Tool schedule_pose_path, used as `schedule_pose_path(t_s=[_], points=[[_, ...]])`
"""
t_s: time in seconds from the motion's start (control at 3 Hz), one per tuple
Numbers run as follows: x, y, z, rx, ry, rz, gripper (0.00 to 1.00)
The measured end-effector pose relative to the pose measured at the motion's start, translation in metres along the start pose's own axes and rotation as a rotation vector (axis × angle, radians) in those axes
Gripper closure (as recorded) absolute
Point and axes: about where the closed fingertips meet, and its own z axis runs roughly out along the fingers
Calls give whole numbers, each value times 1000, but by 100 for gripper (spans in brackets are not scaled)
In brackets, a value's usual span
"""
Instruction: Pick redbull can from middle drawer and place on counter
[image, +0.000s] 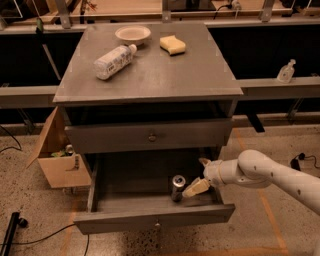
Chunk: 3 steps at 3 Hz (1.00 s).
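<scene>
The redbull can (177, 187) stands upright in the open middle drawer (125, 220), near its front right. My gripper (194, 178) reaches into the drawer from the right. It is open, and its lower finger (196, 188) lies right beside the can's right side. The can is not between the fingers. The counter (165, 75) is the grey top of the cabinet above.
On the counter lie a clear plastic bottle (114, 61), a shallow bowl (132, 34) and a yellow sponge (173, 44). The drawer above (150, 135) is closed and overhangs the open one. A cardboard box (57, 162) stands on the floor at the left. A small bottle (286, 71) sits on a ledge at the right.
</scene>
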Motion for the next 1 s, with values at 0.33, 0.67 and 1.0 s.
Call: schedule_pose_path(t_s=[0.33, 0.67, 1.0], points=[[0, 3, 22, -28, 6, -1, 0], [-8, 10, 44, -60, -6, -15, 0], [-5, 16, 54, -85, 1, -20, 18]])
